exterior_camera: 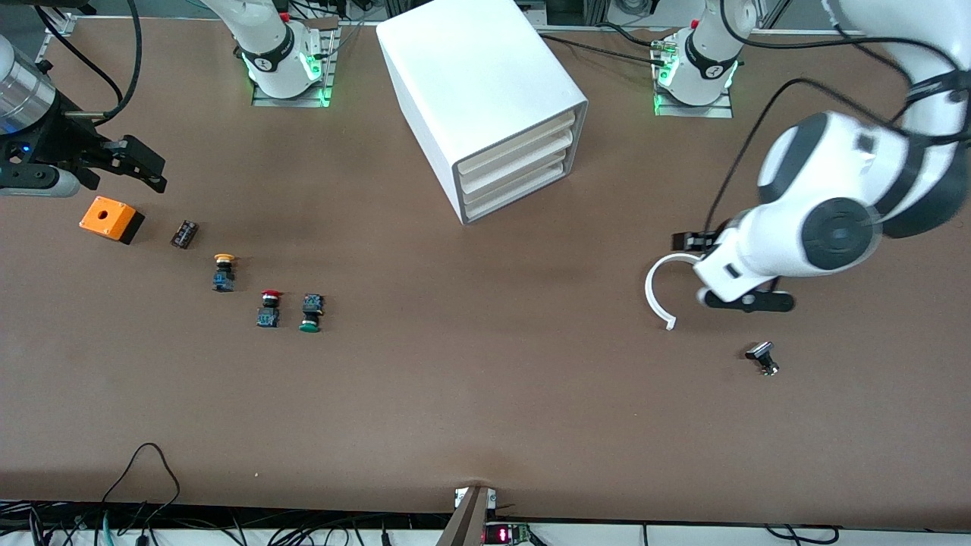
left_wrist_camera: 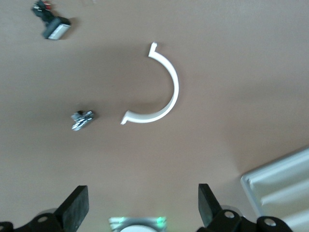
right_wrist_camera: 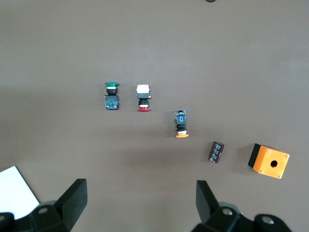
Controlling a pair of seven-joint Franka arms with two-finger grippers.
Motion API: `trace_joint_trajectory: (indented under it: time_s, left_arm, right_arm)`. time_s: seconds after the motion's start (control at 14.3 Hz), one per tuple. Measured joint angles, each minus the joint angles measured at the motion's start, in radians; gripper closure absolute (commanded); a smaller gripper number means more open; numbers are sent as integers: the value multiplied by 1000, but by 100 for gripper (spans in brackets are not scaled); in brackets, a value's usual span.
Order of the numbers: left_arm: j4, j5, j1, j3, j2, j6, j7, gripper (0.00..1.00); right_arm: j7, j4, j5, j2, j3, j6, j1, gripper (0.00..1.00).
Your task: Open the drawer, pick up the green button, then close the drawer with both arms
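Nearest the front camera, toward the left arm's end of the table, lies a small black switch (exterior_camera: 762, 357) with a pale face. A little farther from the camera a white curved clip (exterior_camera: 661, 291) rests flat on the table, and the left gripper (left_wrist_camera: 141, 208) hangs over the bare table by it, fingers spread wide with nothing between them.

Toward the right arm's end, the green button (exterior_camera: 310, 312) lies on its side on the open table, cap turned toward the camera — not in the cabinet. Just beside it lies the red button (exterior_camera: 268, 308), apart from it. Farther from the camera come the yellow button (exterior_camera: 223, 271), then a small dark cylinder (exterior_camera: 184, 233), then an orange box (exterior_camera: 111, 219) with a hole in its top. The right gripper (right_wrist_camera: 140, 203) hovers by the orange box, fingers wide apart and empty.

Farthest back, mid-table between the two arm bases, stands the white cabinet (exterior_camera: 474, 80) — its bottom drawer (exterior_camera: 517, 195) is pushed in flush, like the two above it.
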Motion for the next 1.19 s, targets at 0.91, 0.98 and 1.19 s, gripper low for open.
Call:
trace_joint_trajectory:
  time_s: [0.91,0.98,1.19]
  left_arm:
    - [-294,-210,-193,505,-467,282,201,0]
    - [-308,-199,-204,505,-481,269,200,0]
    - [-291,-184,-216,505,-480,168,201,0]
  right_arm:
    - [-86,12,0,-7,-4,-4,-10,0]
    - [-99,13,2,-9,-12,-4,-11,0]
    - [-115,15,20,-11,-23,-4,-14,0]
